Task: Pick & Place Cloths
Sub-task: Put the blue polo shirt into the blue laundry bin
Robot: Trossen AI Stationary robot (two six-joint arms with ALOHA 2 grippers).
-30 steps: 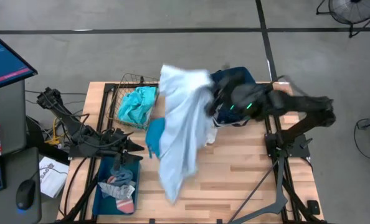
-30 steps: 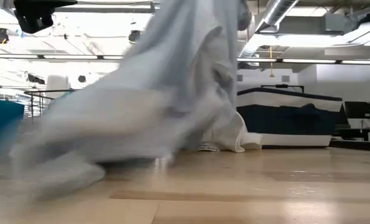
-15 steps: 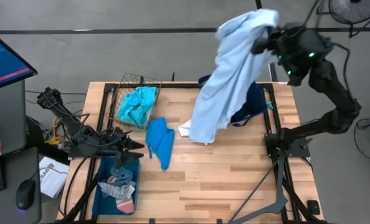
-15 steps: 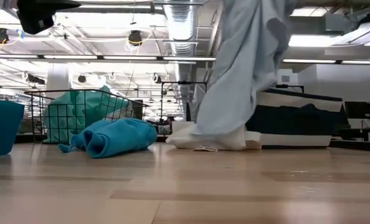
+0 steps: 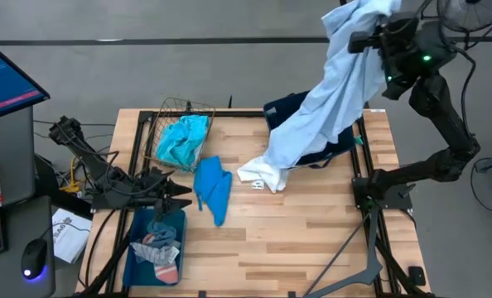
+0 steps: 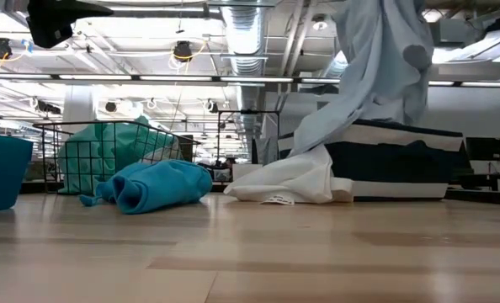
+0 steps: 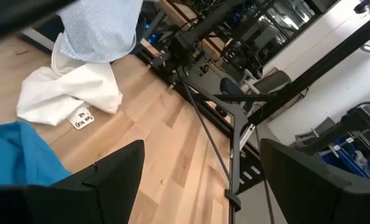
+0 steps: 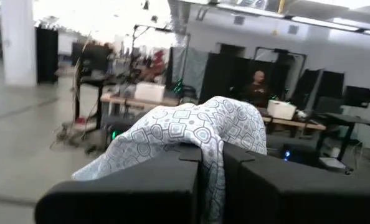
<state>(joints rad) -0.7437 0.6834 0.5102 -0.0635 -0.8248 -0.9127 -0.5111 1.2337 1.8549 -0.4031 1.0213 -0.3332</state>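
My right gripper (image 5: 370, 37), clamped shut on the pale blue-grey garment (image 5: 329, 99), had swung it up from the table's middle to above the far-right corner, its tail trailing over the navy bin (image 5: 291, 112); release looked next. My left gripper (image 5: 176, 196) waited, fingers apart, empty.

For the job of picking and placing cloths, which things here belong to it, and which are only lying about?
Belong to the job:
- pale blue cloth, held up by the right gripper
- white cloth
- bright blue cloth
- turquoise cloth in the wire basket
- socks in the teal tray
- navy bin

Lying about:
- computer mouse
- monitor
- fan
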